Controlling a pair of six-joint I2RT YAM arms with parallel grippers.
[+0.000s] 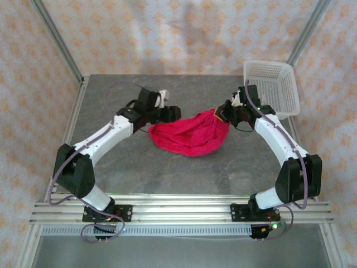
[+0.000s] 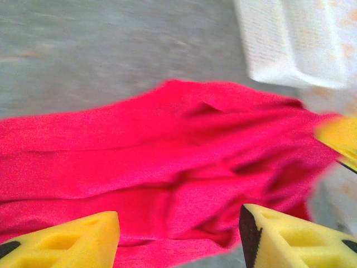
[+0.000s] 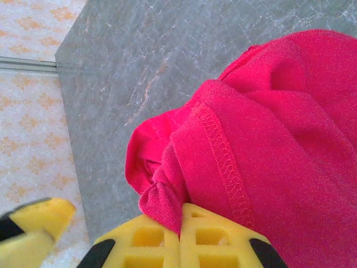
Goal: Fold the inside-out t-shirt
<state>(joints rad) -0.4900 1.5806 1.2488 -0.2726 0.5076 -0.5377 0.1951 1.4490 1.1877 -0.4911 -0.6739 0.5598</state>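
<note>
Bright red soft cloth t-shirt [image 1: 189, 137] lies bunched in a rumpled heap mid-way across the grey stone-look tabletop [image 1: 139, 173], between the two arms, sagging in folds. Stitched hem [image 3: 223, 162] runs down one fold in the right wrist view; the tag can't be made out. Right hand [image 3: 181, 215] is closed, yellow fingers pressed together, pinching a small twisted nub of the t-shirt's edge at the heap's upper right corner; the cloth rises a bit to that pinch. Left hand [image 2: 178, 237] is at the heap's upper left edge, its yellow fingers [image 2: 72, 240] spread apart with red cloth showing between and beyond them, nothing clamped; can't tell if the pads touch the fabric. Left wrist view is motion-blurred. White plastic mesh basket [image 1: 271, 84] sits at the tabletop's far right corner, just behind the right hand, apart from the t-shirt. Patterned cream walls [image 1: 167, 33] surround the tabletop.
</note>
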